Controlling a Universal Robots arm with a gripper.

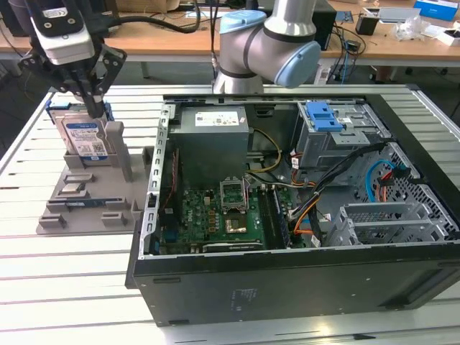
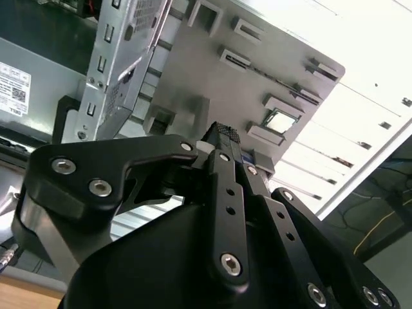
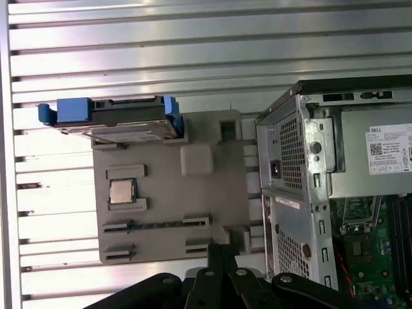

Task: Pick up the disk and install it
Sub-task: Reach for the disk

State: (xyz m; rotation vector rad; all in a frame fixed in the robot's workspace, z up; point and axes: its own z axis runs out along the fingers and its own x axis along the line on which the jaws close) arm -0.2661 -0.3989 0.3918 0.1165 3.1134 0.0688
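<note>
Gripper of black metal linkage [image 1: 94, 109] hangs over the far edge of the grey plastic stand [image 1: 54, 219], at the exterior view's left. It is pinched narrow and holds nothing. Below it the disk [image 1: 83, 140], a silver-metal hard drive with a white-and-blue label and a blue plastic bracket, stands on edge in the stand's far slot, seemingly untouched. I judge it stiff, dense, smooth-faced and sensitive to knocks. It is best pinched across its flat faces at the middle of the top edge, not by the flexible bracket. Rightward lies the open black computer case [image 1: 287, 280].
</note>
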